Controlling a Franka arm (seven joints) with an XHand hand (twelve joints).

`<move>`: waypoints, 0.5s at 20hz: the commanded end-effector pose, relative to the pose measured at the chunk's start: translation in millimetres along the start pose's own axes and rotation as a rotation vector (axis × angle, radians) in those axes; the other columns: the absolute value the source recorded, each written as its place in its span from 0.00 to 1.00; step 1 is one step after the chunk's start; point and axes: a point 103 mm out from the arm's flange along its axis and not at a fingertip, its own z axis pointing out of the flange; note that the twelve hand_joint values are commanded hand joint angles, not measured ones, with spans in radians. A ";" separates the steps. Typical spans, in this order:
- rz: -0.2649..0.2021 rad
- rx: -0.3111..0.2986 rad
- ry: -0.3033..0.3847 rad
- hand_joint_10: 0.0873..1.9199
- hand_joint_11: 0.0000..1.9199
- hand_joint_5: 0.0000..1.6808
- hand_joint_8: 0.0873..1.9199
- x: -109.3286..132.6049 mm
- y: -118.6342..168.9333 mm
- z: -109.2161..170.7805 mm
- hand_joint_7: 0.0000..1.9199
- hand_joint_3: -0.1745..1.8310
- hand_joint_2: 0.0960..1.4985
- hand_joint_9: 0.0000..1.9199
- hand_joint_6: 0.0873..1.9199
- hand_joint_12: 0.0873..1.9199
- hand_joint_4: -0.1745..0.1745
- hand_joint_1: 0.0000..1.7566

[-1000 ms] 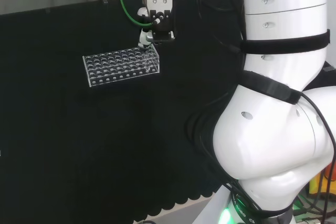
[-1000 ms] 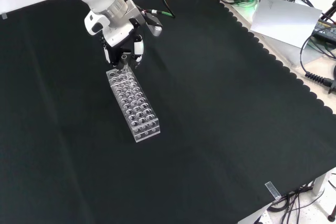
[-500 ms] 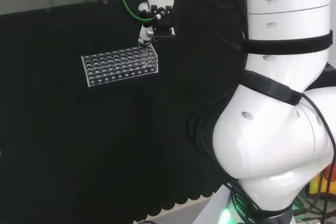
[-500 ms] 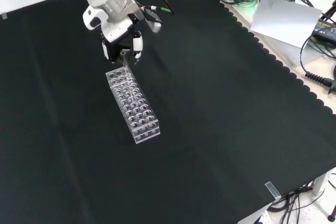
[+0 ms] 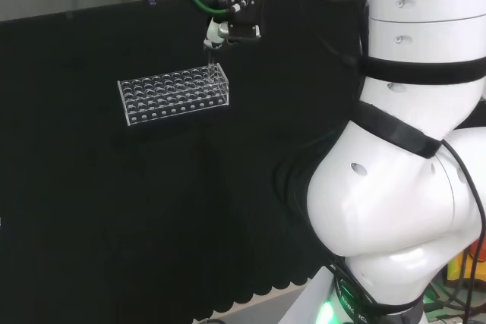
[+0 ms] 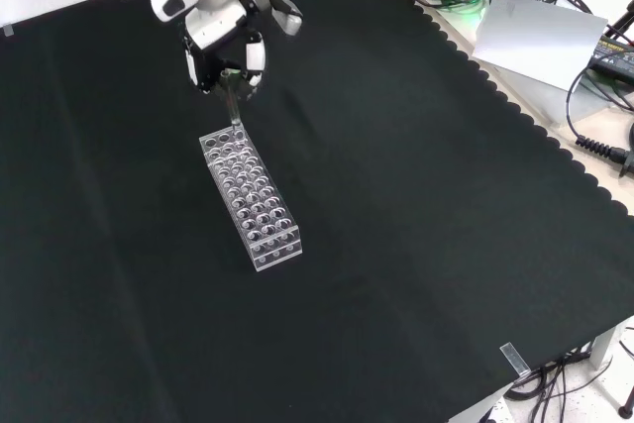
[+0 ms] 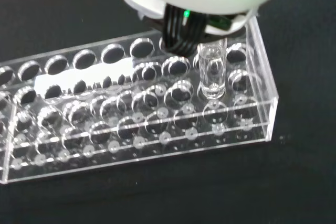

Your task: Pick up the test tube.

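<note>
Fingers of the hand [image 6: 226,54] are pinching the top of the test tube [image 6: 235,111], light, slippery, fragile glass probably, which is hanging with its bottom near the rack [image 6: 252,198].

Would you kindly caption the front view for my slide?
Black and white hand lifts a clear glass test tube from the clear plastic rack.
</note>
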 end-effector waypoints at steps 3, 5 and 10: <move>-0.004 -0.031 0.053 0.34 0.67 0.75 0.34 -5.8 -14.3 -38.4 0.69 0.48 0.35 0.82 0.34 0.43 0.00 0.75; -0.006 -0.049 0.072 0.34 0.67 0.75 0.34 -7.5 -18.8 -49.1 0.69 0.48 0.35 0.82 0.34 0.43 0.00 0.75; -0.009 -0.086 0.105 0.34 0.67 0.75 0.34 -11.5 -31.6 -70.1 0.69 0.48 0.35 0.82 0.34 0.43 0.00 0.75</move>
